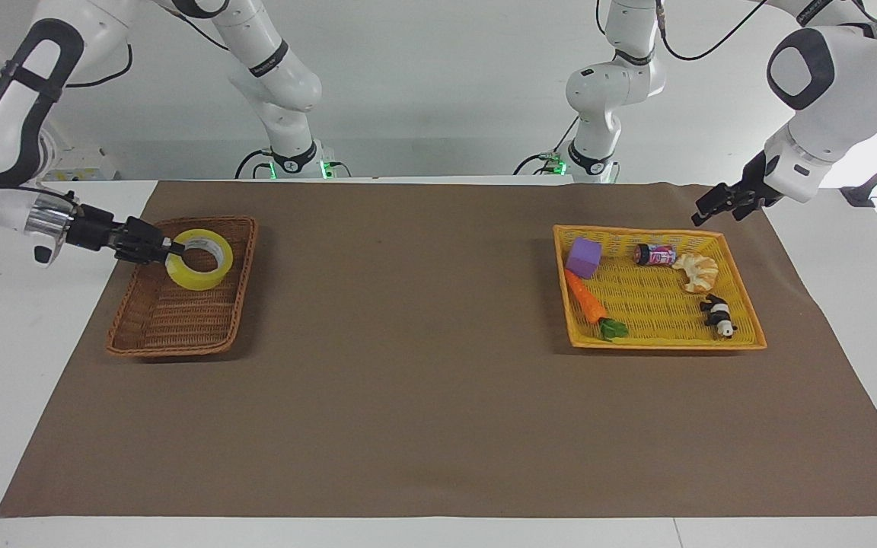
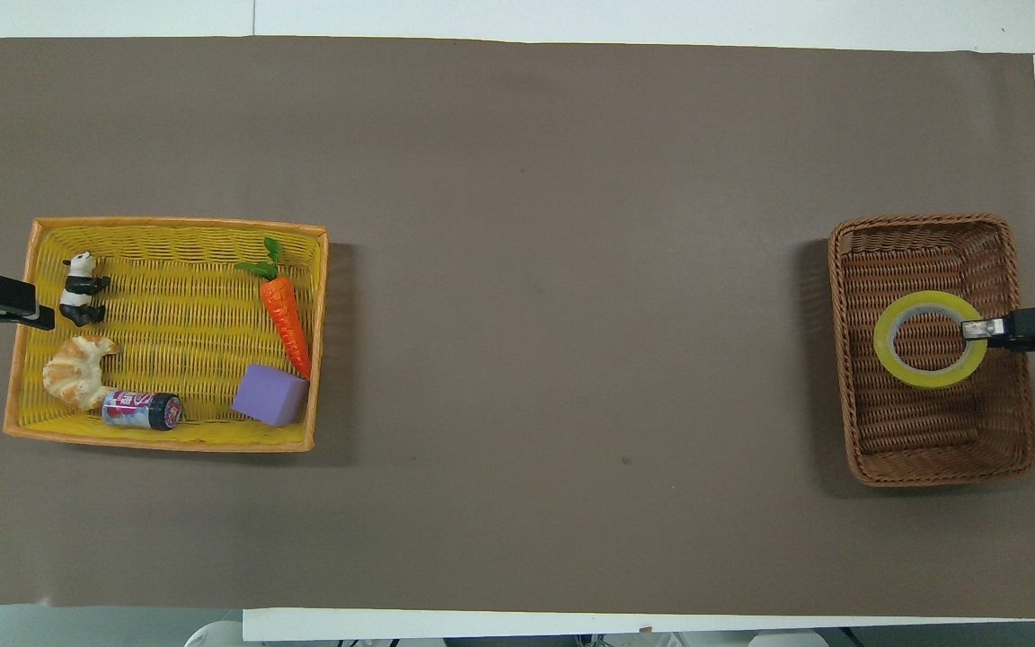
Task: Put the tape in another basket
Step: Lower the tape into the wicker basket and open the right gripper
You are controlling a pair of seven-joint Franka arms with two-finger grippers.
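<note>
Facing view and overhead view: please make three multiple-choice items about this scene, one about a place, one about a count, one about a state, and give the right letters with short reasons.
1. Where is the tape?
A. over the brown basket
B. in the yellow basket
C. on the brown cloth between the baskets

2. How many things lie in the yellow basket?
A. three
B. five
C. seven

3. What is the state of the right gripper?
A. open and holding nothing
B. shut on the tape
C. resting on the table

Answers:
1. A, the roll shows inside the brown rim in both views.
2. B, the purple cube, carrot, can, croissant and panda.
3. B, its jaws clamp the roll's wall.
</note>
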